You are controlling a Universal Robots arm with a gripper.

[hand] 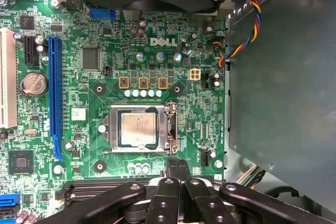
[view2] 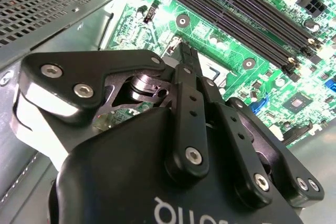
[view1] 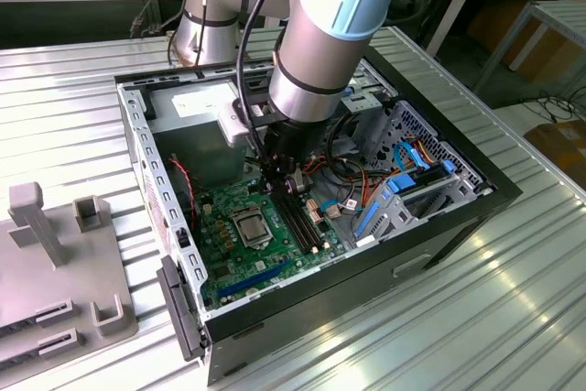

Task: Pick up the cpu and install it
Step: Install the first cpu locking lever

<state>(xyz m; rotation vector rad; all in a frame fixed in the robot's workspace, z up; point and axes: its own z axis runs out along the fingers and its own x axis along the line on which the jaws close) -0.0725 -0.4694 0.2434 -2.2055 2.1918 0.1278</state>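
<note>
While the arm reaches down into the open black computer case [view1: 458, 217] on the ribbed metal table [view1: 513, 318] in the exterior view, the gripper [view1: 291, 185] hangs over the glossy green motherboard [view1: 229, 254], just to the exterior view's right of the square socket [view1: 250, 226], with little room to the dark memory slots [view1: 307, 226]. Second wrist view: matte black fingers [view2: 186, 69] pressed together, nothing between them. First wrist view: the cpu [hand: 139, 129], flat, square, pale silvery face, sits inside the metal socket frame, and the closed tips [hand: 177, 167] stand just off the frame's edge, apart from it.
</note>
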